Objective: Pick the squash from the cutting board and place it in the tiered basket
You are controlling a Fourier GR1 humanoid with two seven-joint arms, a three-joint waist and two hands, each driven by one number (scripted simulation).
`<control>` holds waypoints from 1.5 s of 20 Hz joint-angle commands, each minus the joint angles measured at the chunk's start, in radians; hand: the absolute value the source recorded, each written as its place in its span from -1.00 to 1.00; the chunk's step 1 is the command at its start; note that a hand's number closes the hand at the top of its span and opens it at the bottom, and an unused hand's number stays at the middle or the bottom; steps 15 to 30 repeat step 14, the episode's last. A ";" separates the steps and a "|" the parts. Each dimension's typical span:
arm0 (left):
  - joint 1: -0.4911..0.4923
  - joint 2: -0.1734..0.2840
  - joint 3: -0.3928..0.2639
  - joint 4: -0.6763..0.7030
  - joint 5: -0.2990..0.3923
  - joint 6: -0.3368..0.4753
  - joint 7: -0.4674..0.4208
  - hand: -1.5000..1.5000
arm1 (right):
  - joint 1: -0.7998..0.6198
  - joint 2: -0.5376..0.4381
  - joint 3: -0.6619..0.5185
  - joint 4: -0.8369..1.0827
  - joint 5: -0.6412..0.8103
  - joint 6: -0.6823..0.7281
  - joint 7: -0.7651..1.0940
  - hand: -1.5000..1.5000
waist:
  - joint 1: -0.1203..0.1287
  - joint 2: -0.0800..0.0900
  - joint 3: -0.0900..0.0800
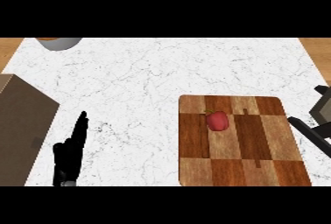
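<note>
Red squash (218, 120) lying loose on board (241, 142), near its 11 o'clock corner, untouched. Left hand (70, 153) resting at 8 o'clock, fingers straight, holding nothing. Right hand (310, 129) not in view. Basket partly in view at 3 o'clock.

Brightness: even and fairly bright across the white marble counter (161, 78); no dim corners.
Light source: diffuse, direction cannot be told.
Shadows: almost none; only a faint dark edge under the red vegetable (218, 120) on the cutting board (258, 166).
Glare: none on board or marble.
Contrast: left hand (70, 151) reads as a near-solid black shape, little surface detail.
Focus: same softness near and far; marble veins slightly grainy.
Edges: counter sides slant inward toward the top; board edges straight, no visible bending.
</note>
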 commanded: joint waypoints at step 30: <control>0.167 0.016 0.074 -0.032 0.050 0.006 -0.017 0.00 | 0.328 -0.161 -0.637 0.454 0.056 0.553 -0.269 -1.00 | -0.143 -0.028 0.000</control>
